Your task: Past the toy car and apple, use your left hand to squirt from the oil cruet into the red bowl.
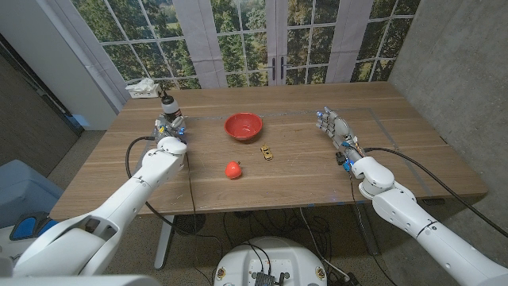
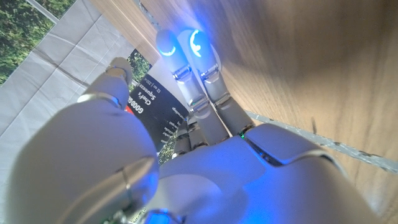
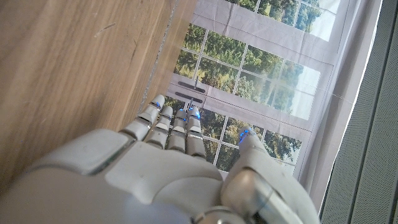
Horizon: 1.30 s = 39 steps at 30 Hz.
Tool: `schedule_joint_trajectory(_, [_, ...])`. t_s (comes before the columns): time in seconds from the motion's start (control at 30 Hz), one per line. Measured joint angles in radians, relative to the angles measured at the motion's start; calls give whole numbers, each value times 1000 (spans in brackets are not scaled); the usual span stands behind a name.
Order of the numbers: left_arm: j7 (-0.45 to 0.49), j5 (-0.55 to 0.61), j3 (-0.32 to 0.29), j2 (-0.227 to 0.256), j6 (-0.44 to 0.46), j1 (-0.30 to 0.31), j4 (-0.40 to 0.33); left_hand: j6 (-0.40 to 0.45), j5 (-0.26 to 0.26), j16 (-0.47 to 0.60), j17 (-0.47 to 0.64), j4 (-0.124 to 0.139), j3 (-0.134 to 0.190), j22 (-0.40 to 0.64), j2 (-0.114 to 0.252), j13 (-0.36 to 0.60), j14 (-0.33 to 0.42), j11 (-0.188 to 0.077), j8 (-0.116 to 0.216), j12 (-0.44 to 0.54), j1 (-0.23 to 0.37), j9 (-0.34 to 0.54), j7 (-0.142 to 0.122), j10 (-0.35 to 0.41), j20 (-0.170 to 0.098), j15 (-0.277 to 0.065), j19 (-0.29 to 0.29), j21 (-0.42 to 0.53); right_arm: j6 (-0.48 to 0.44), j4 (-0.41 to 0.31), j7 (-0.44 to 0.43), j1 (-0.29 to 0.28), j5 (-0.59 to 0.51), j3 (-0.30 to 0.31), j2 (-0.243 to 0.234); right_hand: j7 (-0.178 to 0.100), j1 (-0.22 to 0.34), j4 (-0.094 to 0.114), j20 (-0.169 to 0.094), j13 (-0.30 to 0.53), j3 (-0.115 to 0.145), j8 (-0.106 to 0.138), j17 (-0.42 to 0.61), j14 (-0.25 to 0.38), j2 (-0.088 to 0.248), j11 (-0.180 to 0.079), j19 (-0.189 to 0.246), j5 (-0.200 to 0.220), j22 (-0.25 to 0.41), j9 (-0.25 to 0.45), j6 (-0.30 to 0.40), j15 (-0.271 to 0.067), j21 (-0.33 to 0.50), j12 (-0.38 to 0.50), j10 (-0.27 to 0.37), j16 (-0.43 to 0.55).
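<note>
The oil cruet [image 1: 167, 106] stands upright near the table's far left, its dark cap poking up above my left hand [image 1: 169, 129]. That hand is not yet closed on the bottle's body; in the left wrist view its fingers [image 2: 202, 74] and thumb lie on either side of the cruet's black label [image 2: 152, 109]. The red bowl [image 1: 243, 125] sits at the middle of the table, to the right of the cruet. The yellow toy car [image 1: 267, 152] and the red apple [image 1: 232, 169] lie nearer to me than the bowl. My right hand [image 1: 335, 129] stands on the right side, fingers apart, holding nothing.
A small whitish object [image 1: 143, 86] lies at the table's far left corner. Bare wood [image 1: 302, 179] stretches between the apple and my right arm. Windows and curtains stand behind the table's far edge.
</note>
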Motion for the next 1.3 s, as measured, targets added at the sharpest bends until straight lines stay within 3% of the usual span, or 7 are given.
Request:
schedule_joint_trajectory(0.27, [31, 24, 9, -16, -64, -7, 38, 245, 0, -38, -62, -2, -3, -25, 64, -1, 73, -6, 30, 15, 64, 0, -11, 198, 8, 0, -21, 57, 0, -1, -6, -1, -3, 1, 1, 0, -11, 0, 4, 0, 0, 0, -3, 0, 11, 0, 4, 0, 0, 0, 0, 0, 0, 0, 0, 0])
schedule_joint_trajectory(0.43, [60, 42, 13, -26, -110, -7, 58, 364, -3, -38, -46, -11, 13, -26, 103, -1, 93, 4, 26, 28, 92, 0, -53, 280, 16, -2, -45, 99, -1, -3, -7, -3, -3, 3, 1, 0, -10, 0, 4, 0, 0, 0, -5, 0, 11, 0, 4, 0, 0, 0, 0, 0, -6, 0, 0, 0])
schedule_joint_trajectory(0.5, [79, 55, 14, -31, -142, -5, 66, 408, 0, -38, -38, -15, 16, -27, 106, -1, 98, 3, 30, 30, 90, 0, -55, 321, 13, 1, -51, 116, -1, -3, -8, -3, -3, 3, 1, 0, -10, 0, 4, 0, 0, 0, -5, 0, 11, 0, 4, 0, 0, 0, 0, 0, -6, 0, 0, 0])
schedule_joint_trajectory(0.7, [112, 79, 16, -37, -187, 5, 75, 442, 1, -38, -27, -15, 16, -30, 107, -1, 107, 12, 38, 30, 88, 0, -21, 355, 18, 2, -57, 136, -1, -4, -8, -4, -3, 4, 0, 0, -10, 0, 4, 0, 0, 0, -5, 0, 11, 0, 4, 0, 0, 0, 0, 0, -10, 0, 0, 0])
schedule_joint_trajectory(1.3, [147, 115, 12, -23, -164, 43, 3, 456, 1, -38, -22, -19, 20, -35, 118, 0, 114, 15, 14, 30, 78, 0, -25, 369, 18, -2, -57, 159, -4, -6, -5, -3, -3, 3, -2, 0, -10, 0, 4, 0, 0, 0, -5, 0, 11, 5, 4, 0, 0, 0, 0, 0, -17, 0, 5, 0])
